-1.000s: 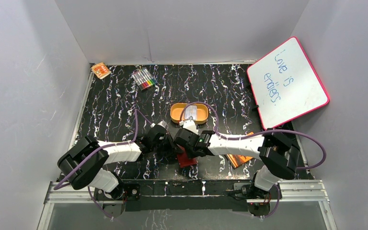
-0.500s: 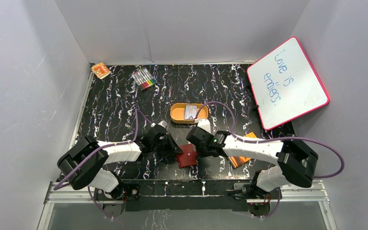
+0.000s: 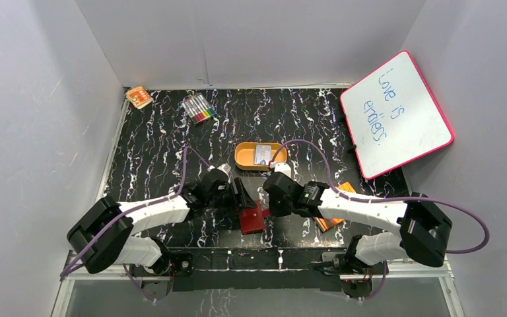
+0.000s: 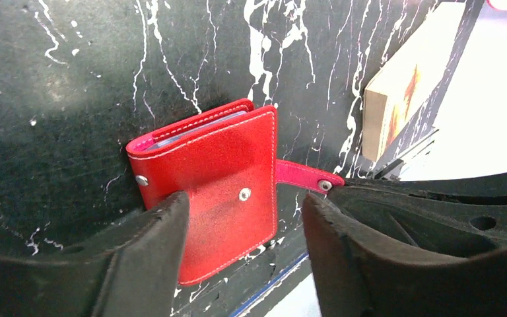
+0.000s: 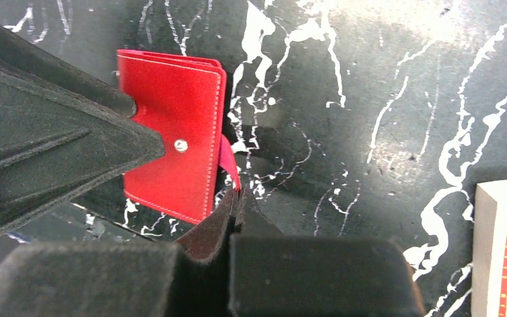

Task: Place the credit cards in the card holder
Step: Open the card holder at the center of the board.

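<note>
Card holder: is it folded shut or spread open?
Folded, not fastened: the card holder has its covers together, but its tab sticks out unsnapped.

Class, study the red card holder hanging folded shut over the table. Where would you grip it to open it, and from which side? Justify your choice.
Grip the closing tab, coming from the right arm's side. The card holder hangs folded, offering little edge to pinch, while the thin unsnapped strap juts sideways past its body. The right gripper is shut on it there.
</note>
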